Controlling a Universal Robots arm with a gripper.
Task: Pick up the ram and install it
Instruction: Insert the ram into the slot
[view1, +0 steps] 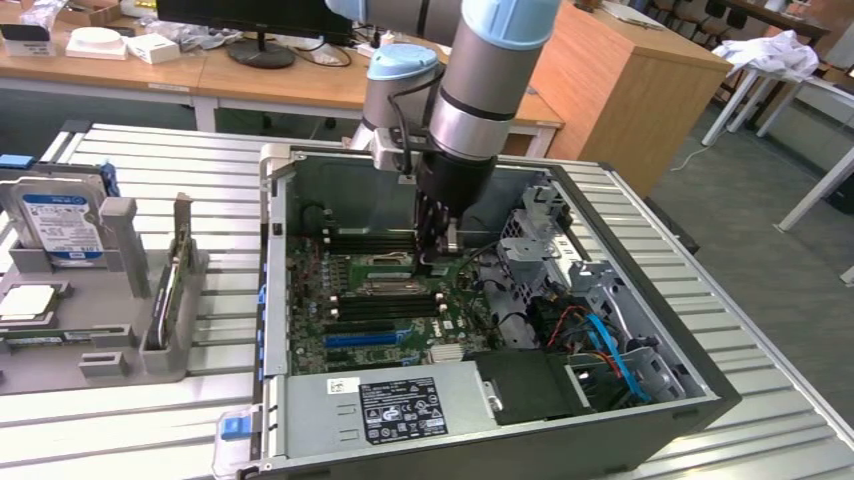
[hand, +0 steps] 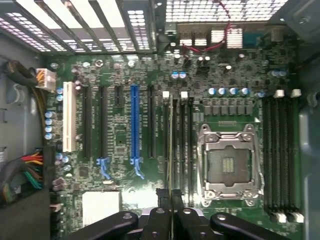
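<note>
The gripper (view1: 439, 246) hung low inside the open case (view1: 276, 290), fingers (hand: 162, 220) pinched on the ram (hand: 171, 145), which stood edge-on over the black slots (hand: 186, 145) beside the CPU socket (hand: 230, 165): picked up, apparently not yet seated.

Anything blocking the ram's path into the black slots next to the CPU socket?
Nothing visible. The gripper holds the ram edge-on right over the black slots beside the CPU socket. Those slots look empty, with no cable crossing them.
</note>
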